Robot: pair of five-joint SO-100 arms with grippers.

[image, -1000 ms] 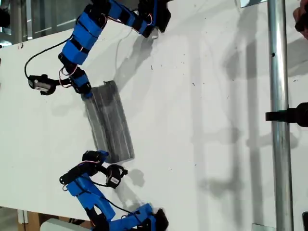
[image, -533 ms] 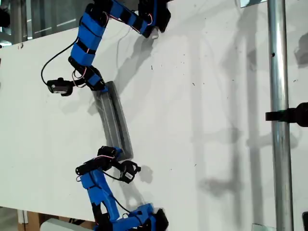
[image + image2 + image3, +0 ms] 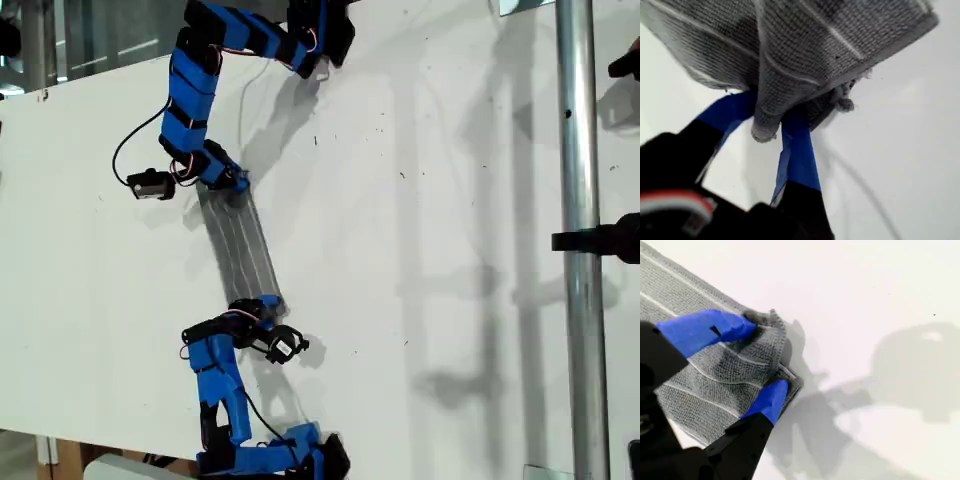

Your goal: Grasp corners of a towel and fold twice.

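Grey white-striped soft cloth towel [image 3: 240, 245], folded narrow, lies mid-table. My first gripper [image 3: 771, 127] and second gripper [image 3: 762, 357] each pinch corners (mid-fold, I judge); next: lay down.

You see a white table [image 3: 420, 250] carrying a grey striped towel [image 3: 240, 240], folded into a narrow strip that lies diagonally toward the exterior view's left; small dark specks mark the surface.

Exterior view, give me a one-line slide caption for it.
Two blue arms stretch a grey striped towel into a narrow band on a white table, one claw at each end.
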